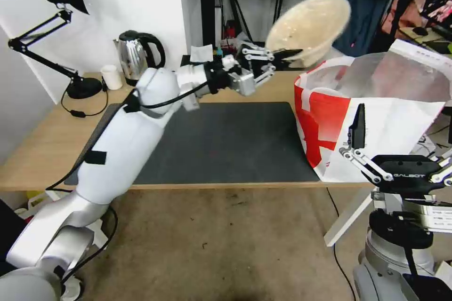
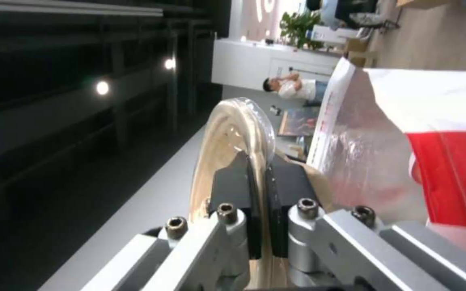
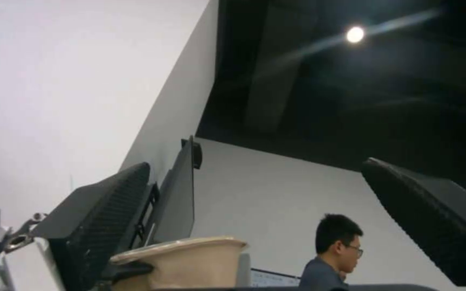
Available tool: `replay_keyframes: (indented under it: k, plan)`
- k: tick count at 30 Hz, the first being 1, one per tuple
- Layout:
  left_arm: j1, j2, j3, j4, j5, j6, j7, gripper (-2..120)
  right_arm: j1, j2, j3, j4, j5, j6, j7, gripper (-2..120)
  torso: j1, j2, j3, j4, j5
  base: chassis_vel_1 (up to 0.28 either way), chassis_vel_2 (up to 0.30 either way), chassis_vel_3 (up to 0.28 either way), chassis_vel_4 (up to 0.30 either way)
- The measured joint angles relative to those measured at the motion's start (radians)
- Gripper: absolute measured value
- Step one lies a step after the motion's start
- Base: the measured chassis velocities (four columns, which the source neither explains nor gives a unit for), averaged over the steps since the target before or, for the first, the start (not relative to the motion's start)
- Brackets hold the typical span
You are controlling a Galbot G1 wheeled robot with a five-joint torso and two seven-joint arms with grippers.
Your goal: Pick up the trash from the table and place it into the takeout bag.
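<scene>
My left gripper point(image 1: 281, 55) reaches across the table point(image 1: 42, 146) and is shut on the rim of the shallow beige bowl point(image 1: 310, 26). The bowl hangs tilted in the air, over the back left edge of the open takeout bag point(image 1: 376, 117). In the left wrist view the black fingers point(image 2: 233, 190) pinch the bowl's rim point(image 2: 227, 133), with the bag's silvery lining point(image 2: 362, 153) close beside it. My right gripper point(image 1: 406, 124) stands open in front of the bag, fingers pointing up. Between its spread fingers point(image 3: 98, 210) the right wrist view catches the bowl point(image 3: 190, 258) from below.
A black mat point(image 1: 226, 141) covers the table's middle. At the back left stand a black desk lamp point(image 1: 70, 33), a small white cup point(image 1: 111, 76) and a steel kettle point(image 1: 139, 54). A black tissue box point(image 1: 202, 56) sits behind my left forearm.
</scene>
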Motion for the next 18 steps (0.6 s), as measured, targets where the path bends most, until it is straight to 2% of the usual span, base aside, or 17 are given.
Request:
replay_keyframes:
  k: [2, 5, 12, 18]
  plan:
    - [0.000, 0.000, 0.000, 0.000, 0.000, 0.000, 0.000, 2, 0.000, 0.000, 0.000, 0.000, 0.000, 0.000, 0.000, 100, 0.000, 0.000, 0.000, 0.0000, 0.0000, 0.000, 0.000, 0.000, 0.000]
    - [-0.037, -0.032, 0.049, 0.035, 0.002, -0.010, 0.000, 2, -0.006, 0.008, 0.002, 0.000, -0.003, 0.004, 0.000, 100, 0.000, 0.000, 0.000, 0.0002, 0.0000, 0.000, 0.000, 0.000, 0.000]
    - [-0.075, -0.094, 0.094, 0.088, 0.022, -0.023, 0.000, 2, -0.007, 0.012, 0.005, 0.000, -0.004, 0.008, 0.001, 100, 0.000, 0.000, 0.000, -0.0001, 0.0001, 0.000, 0.000, 0.000, 0.000]
    - [-0.095, -0.120, 0.121, 0.125, 0.035, -0.037, 0.000, 2, -0.006, 0.009, 0.006, 0.001, -0.004, 0.008, 0.001, 100, 0.000, 0.000, 0.000, 0.0000, 0.0002, 0.000, 0.000, 0.000, 0.000]
